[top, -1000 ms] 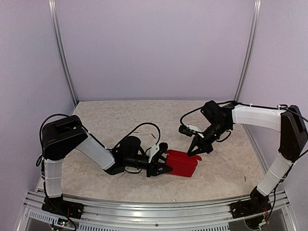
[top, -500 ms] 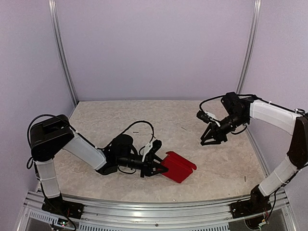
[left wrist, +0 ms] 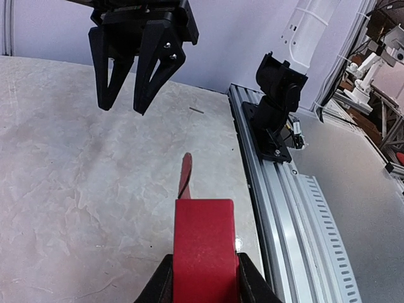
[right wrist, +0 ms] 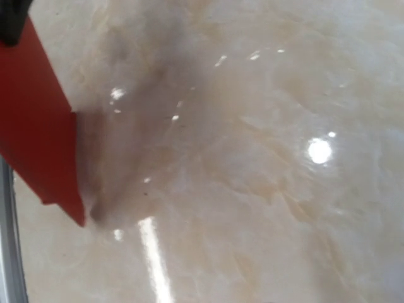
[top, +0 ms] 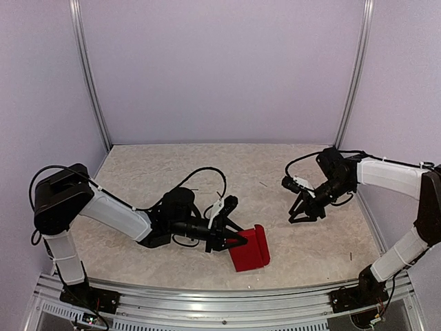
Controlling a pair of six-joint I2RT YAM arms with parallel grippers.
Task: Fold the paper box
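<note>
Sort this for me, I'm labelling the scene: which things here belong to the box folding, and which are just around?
Job in hand:
red paper box
left tool, gripping the box
right tool, open, apart from it

Just around:
marbled table
aluminium rail
purple walls

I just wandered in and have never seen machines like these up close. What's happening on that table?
Two robot arms are working on folding a red paper box. The left gripper clamps one end of it near the front edge of the table, and one flap stands up at the far end. The right gripper hangs off to the side over the table, jaws apart, holding nothing and clear of the box.
</note>
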